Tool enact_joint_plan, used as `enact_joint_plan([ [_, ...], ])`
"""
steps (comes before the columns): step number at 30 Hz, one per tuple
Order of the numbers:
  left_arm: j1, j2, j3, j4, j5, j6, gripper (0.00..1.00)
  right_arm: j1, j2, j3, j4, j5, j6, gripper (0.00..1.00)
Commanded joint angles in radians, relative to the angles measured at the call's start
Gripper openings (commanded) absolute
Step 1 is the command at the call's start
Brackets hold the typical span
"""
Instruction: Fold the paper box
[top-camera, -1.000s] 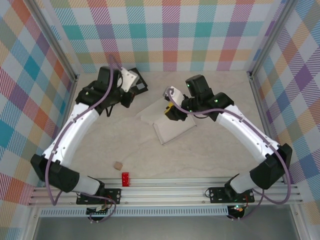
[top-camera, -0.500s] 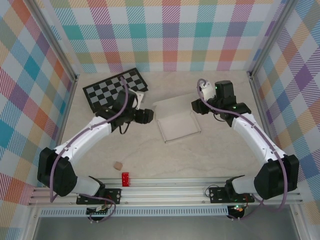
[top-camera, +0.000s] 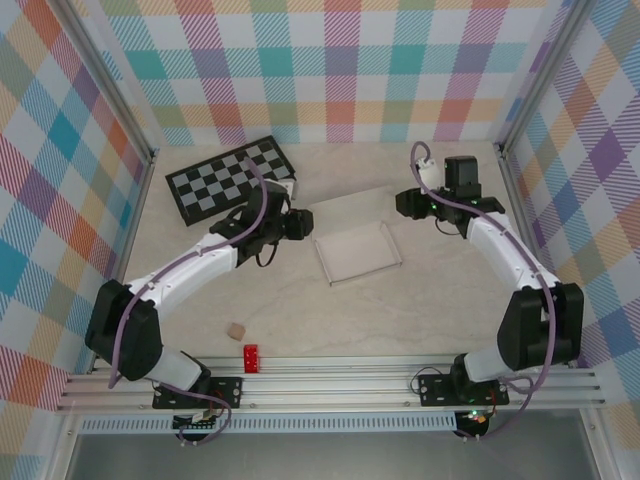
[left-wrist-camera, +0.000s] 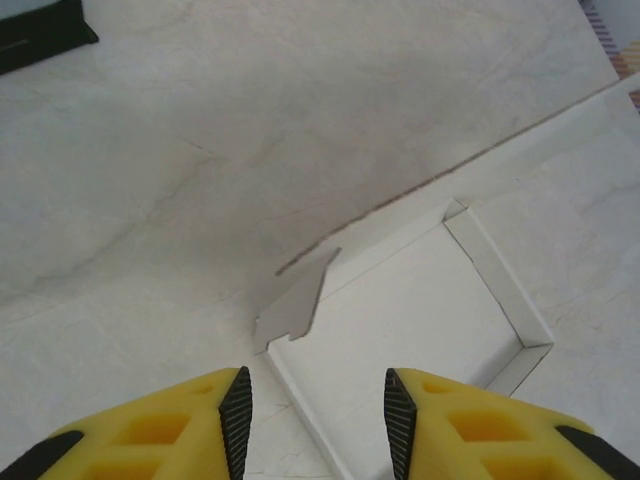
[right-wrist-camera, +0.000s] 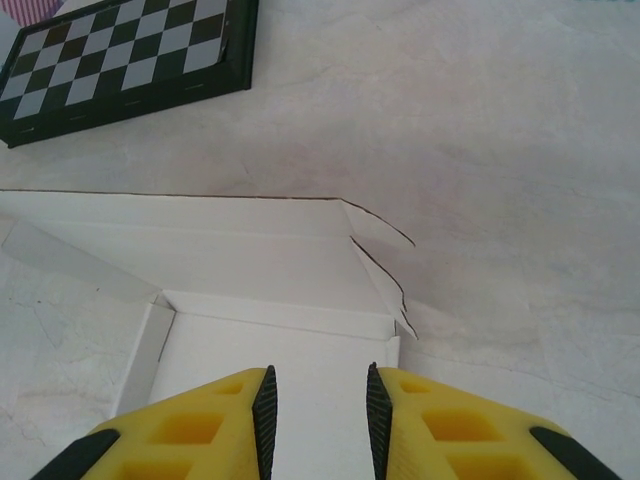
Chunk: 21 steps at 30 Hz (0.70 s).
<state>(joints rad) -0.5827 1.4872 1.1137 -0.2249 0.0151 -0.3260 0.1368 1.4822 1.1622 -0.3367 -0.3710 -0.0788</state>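
The paper box (top-camera: 355, 250) lies in the middle of the table as a shallow white tray with low raised walls, and a flat lid panel (top-camera: 345, 210) spreads behind it. My left gripper (top-camera: 303, 226) hovers at the box's left edge, open, with nothing between its pads. From the left wrist, the gripper (left-wrist-camera: 315, 420) looks down on the box (left-wrist-camera: 420, 320) and a loose corner tab (left-wrist-camera: 295, 305). My right gripper (top-camera: 403, 204) sits at the box's back right corner. It (right-wrist-camera: 318, 420) is open by a narrow gap above the box (right-wrist-camera: 270, 270), gripping nothing.
A black-and-grey checkerboard (top-camera: 230, 180) lies flat at the back left and also shows as the checkerboard (right-wrist-camera: 120, 55) from the right wrist. A small tan cube (top-camera: 236, 329) and a red brick (top-camera: 250, 357) rest near the front rail. Plaid walls close in three sides.
The left gripper has come from the checkerboard to the box's left edge and opened. The right gripper has drawn back right, off the box. The box now has raised walls.
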Motion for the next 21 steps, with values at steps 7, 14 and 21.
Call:
enact_joint_plan([
  [7,-0.016,0.128,0.107,-0.044,-0.002,0.039,0.31,-0.083,0.120,0.071,-0.008,-0.236,-0.132,0.28],
  [14,-0.016,0.149,0.115,-0.044,-0.005,0.044,0.32,-0.105,0.223,0.133,-0.016,-0.268,-0.139,0.28],
  [21,-0.015,0.110,0.117,-0.114,-0.076,0.053,0.33,-0.105,0.253,0.159,-0.023,-0.286,-0.136,0.29],
])
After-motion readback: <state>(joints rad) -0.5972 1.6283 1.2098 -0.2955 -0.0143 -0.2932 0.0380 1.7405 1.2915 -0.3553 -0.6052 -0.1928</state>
